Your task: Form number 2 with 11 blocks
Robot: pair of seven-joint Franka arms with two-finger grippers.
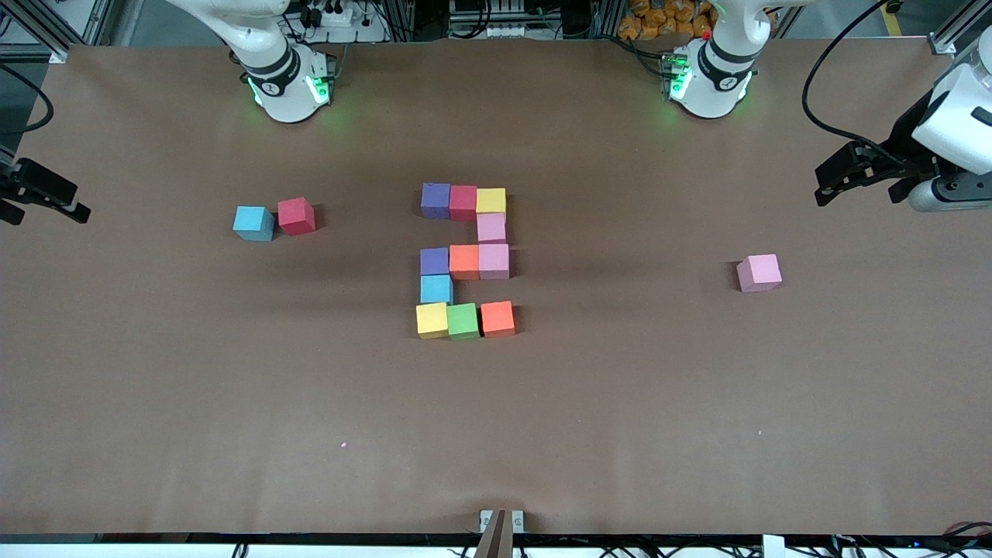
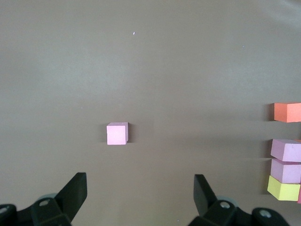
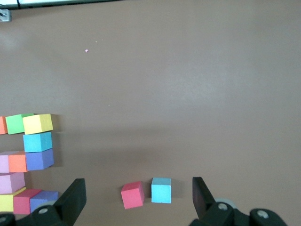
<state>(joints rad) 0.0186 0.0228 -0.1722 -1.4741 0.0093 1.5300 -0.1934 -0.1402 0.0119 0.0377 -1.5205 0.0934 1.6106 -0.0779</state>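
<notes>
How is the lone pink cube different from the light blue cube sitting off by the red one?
The lone pink cube is pink and stands by itself toward the left arm's end; the loose light blue cube is blue and sits right beside a red cube toward the right arm's end. Both look the same size, and both lie outside the number 2.

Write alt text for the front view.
A digit 2 of eleven small coloured foam cubes lies mid-table on the brown table cover. Three spare cubes sit apart. The open left gripper and right gripper wait at the table's ends.
</notes>
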